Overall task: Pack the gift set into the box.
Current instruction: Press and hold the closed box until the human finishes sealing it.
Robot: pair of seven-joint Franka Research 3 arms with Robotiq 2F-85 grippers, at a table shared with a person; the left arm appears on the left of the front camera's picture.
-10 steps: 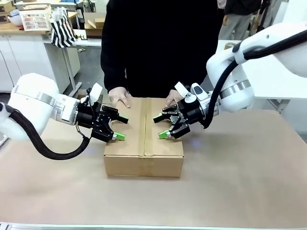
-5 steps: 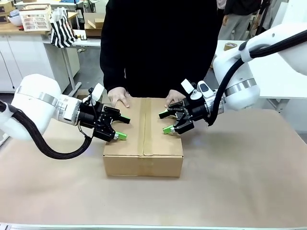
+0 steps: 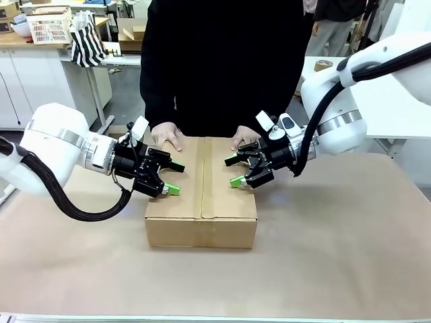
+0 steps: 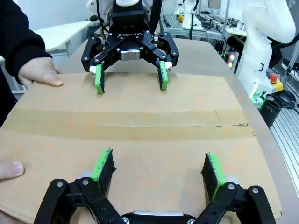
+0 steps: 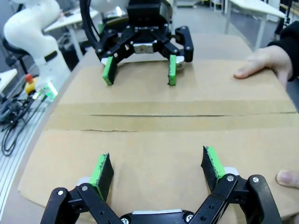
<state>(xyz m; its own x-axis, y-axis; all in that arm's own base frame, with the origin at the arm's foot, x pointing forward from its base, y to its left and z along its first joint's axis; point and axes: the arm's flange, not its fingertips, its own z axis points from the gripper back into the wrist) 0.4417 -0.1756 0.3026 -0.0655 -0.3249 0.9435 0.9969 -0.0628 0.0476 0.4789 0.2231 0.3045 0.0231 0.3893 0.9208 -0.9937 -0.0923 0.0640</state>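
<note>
1. The box (image 3: 202, 202) sits at the middle of the bench's (image 3: 337, 262) far edge. Its flaps are folded flat, and a strip of brown tape seems to run along the centre seam.
2. The left gripper (image 3: 174, 177) hovers over the box's left half, spread wide and grasping nothing. The right gripper (image 3: 233, 171) mirrors it over the right half, equally wide and empty.
3. They face each other across the seam, probably placed to press the flaps down. I cannot tell if they touch the cardboard.
4. A person's hand (image 3: 168, 137) rests near the box's far-left corner and the other hand (image 3: 244, 138) near its far-right corner, likely steadying it.
5. The shut flaps hide whatever is inside.
</note>
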